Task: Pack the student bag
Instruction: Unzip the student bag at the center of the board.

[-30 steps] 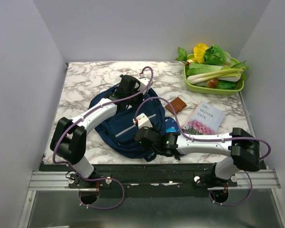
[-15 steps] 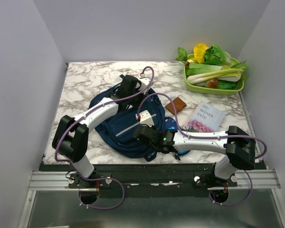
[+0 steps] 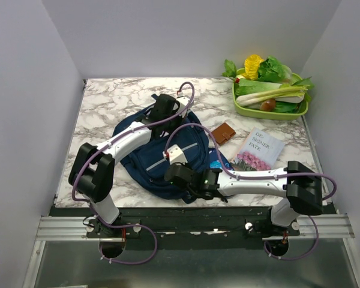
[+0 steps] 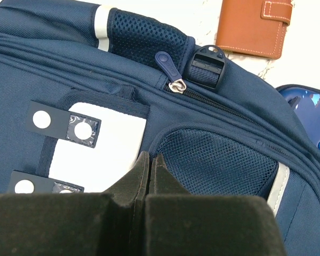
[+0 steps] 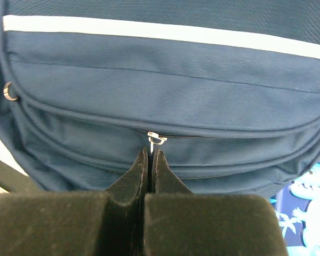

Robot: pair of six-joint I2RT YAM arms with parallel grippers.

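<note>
navy fabric backpack (image 3: 149, 171): right gripper (image 5: 150, 156), clamped on the silver zip pull (image 5: 154, 140), should follow the seam; closed left gripper (image 4: 150, 161) anchoring.

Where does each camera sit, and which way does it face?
Top external: above and behind the bases, looking down at the table; left arm and right arm show.
Left wrist: over the student bag, own left gripper shut.
Right wrist: facing its zipped pocket, right gripper shut on a zip pull.
Both wrists share the bag and pencil case.
</note>
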